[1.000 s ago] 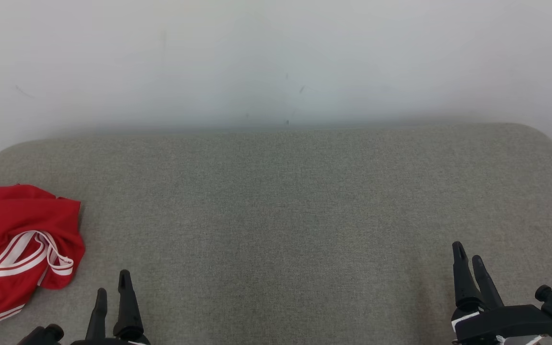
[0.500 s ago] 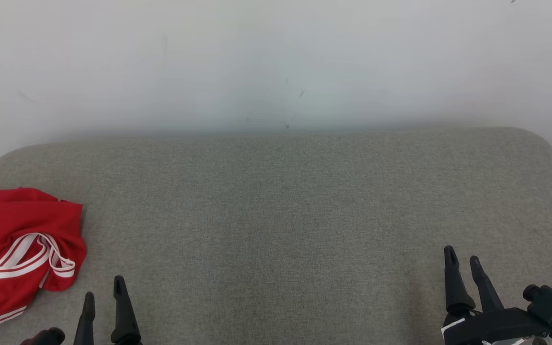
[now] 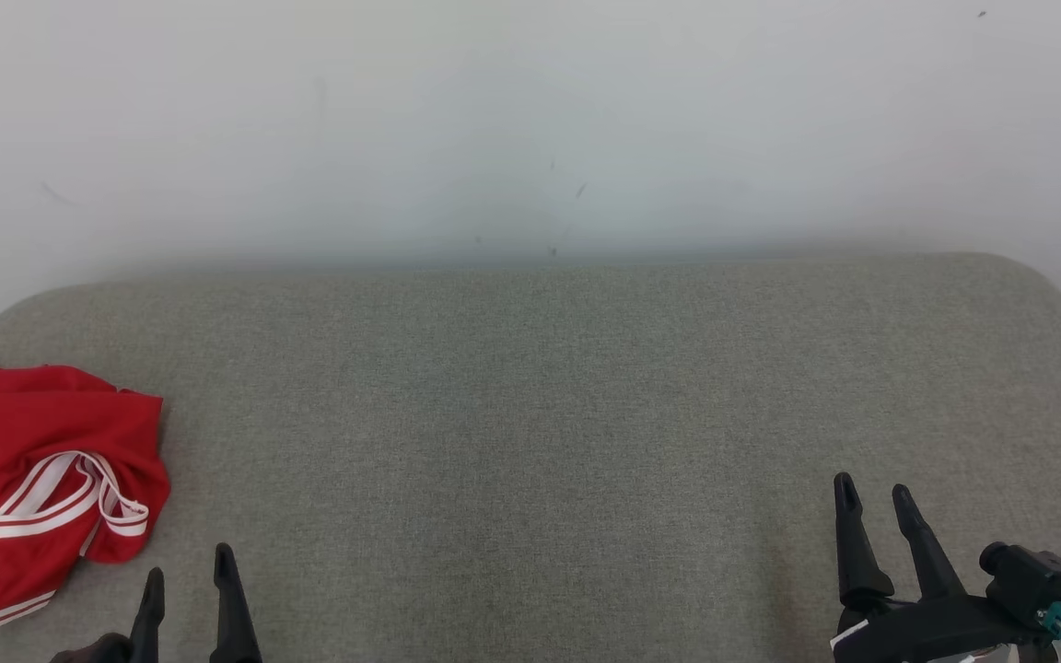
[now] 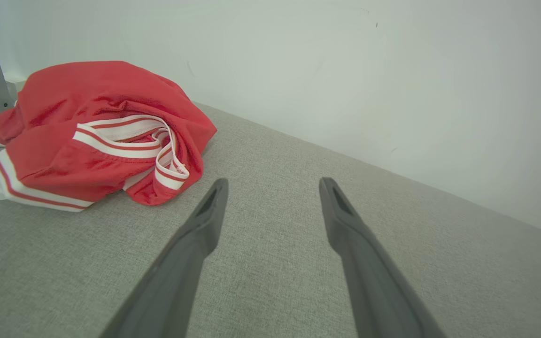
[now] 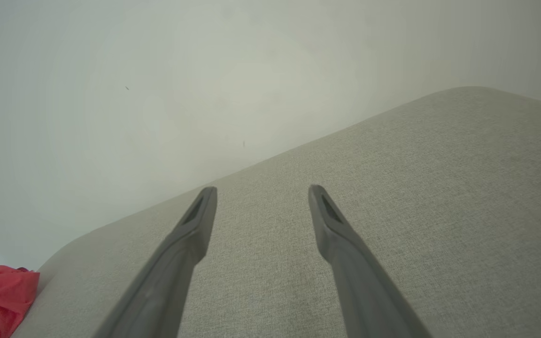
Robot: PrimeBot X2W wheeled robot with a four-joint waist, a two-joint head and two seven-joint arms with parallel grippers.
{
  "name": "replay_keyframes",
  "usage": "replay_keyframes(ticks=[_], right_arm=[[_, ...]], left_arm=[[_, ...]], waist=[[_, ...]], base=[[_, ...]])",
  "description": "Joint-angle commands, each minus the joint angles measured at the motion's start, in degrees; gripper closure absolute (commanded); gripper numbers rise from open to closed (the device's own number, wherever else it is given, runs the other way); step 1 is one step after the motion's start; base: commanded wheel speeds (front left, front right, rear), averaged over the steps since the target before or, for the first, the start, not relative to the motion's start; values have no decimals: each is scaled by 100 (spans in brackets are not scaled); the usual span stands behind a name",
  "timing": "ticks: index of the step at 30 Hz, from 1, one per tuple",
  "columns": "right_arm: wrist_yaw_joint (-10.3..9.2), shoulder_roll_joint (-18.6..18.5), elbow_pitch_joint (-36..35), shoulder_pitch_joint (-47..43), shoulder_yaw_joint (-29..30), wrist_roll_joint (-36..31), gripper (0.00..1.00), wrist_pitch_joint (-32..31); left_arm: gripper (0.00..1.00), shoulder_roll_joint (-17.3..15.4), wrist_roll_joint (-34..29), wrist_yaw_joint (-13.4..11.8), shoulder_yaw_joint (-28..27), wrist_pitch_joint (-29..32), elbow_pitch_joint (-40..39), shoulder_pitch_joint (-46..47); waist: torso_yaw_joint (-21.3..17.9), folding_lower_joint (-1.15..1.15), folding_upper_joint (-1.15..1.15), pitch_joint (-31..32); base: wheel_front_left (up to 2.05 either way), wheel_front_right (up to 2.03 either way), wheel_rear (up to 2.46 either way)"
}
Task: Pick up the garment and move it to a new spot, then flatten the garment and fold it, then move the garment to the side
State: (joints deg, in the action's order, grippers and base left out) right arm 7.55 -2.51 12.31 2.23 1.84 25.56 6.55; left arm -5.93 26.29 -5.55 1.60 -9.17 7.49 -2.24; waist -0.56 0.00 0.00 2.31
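One crumpled red, white-striped fabric garment (image 3: 42,488) lies at eight o'clock in the head view. The left gripper (image 3: 188,562) and right gripper (image 3: 872,485) both gape empty.

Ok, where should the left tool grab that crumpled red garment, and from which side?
Likely the bunched lobe with the striped band on the red garment, its edge nearest the left tool. Come from the garment's right side, low over the grey cushion: folds stand raised there, pinchable.
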Motion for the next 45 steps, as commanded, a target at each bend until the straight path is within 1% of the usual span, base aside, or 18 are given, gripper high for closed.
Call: replay_keyframes(ticks=[1,5,13,16,28,40,45], right_arm=[[-7,-42,-58,-26,-19,-147,0,48],[-8,-43,-64,-42,-10,-349,0,111],[-8,-45,-89,-81,16,-761,0,211],[-9,-45,-119,-81,29,-903,0,222],[-10,-47,-329,-179,2,-1388,0,140],[-11,-49,-518,-246,-43,-1689,0,22],[-11,-50,-537,-308,-18,-1735,0,73]], left_arm=[[0,-58,-175,-21,-9,-25,-77,29],[0,-119,-365,-45,-31,-69,-116,1],[0,-243,-724,20,42,24,-95,-129],[0,-287,-905,-7,85,174,-78,-117],[0,-335,-1395,-153,135,300,-259,-184],[0,-422,-1794,-272,100,330,-458,-283],[0,-464,-1931,-222,141,260,-528,-316]], waist=[[-2,0,0,5],[-3,0,0,23],[-8,0,0,44],[-6,0,0,51],[19,0,0,112],[16,0,0,151],[4,0,0,171]], base=[[0,0,0],[0,0,0],[0,0,0],[0,0,0],[0,0,0],[0,0,0],[0,0,0]])
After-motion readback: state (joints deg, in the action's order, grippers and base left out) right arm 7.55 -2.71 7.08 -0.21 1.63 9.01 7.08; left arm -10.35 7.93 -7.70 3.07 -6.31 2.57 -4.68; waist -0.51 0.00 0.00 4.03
